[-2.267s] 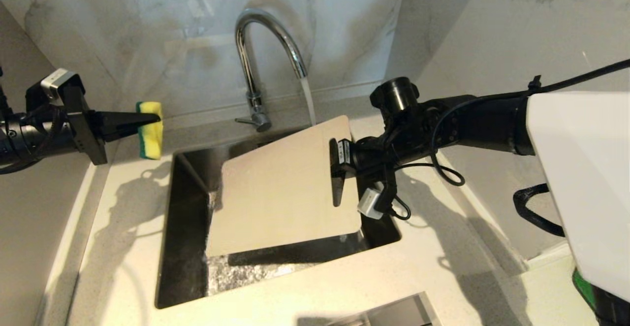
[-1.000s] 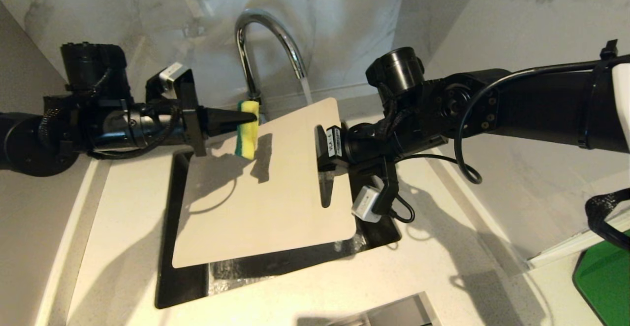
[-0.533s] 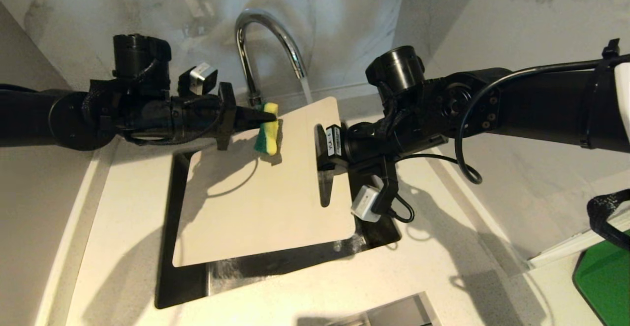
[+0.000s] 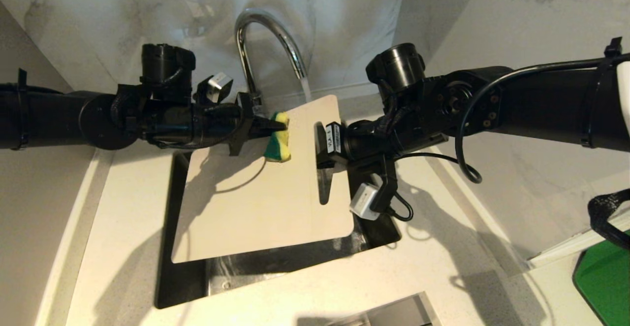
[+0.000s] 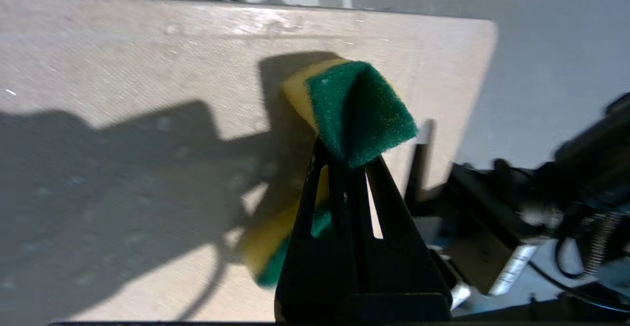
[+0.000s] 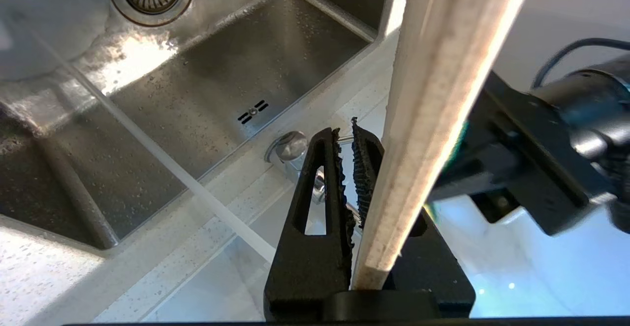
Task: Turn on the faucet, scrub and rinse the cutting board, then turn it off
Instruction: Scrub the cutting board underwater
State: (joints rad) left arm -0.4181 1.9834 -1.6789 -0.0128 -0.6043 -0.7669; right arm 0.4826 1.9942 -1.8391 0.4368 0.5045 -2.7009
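Spanning the sink at a tilt, the cutting board is running its long axis from the near-left of the basin up toward the far-right, where its far corner is sitting under the spout of the faucet. Its handle slot is lying along the right-hand short edge, so the handle end is pointing toward the right side of the counter. The right end effector is clamping that right edge beside the slot; in the right wrist view the board is showing edge-on, wedged between the closed ribbed fingers. Water is streaming from the faucet past the board's far edge into the sink.

The left end effector is reaching in from the left, pinching a yellow-and-green sponge tightly and pressing it onto the board's upper surface near the far edge, close to the right end effector. In the left wrist view the sponge is folding around the closed fingertips, green side out.

Most of the board's face toward its near-left corner is lying open. A dark strip of sink is showing along the board's left and near edges. A green flat item is sitting at the counter's near right edge.
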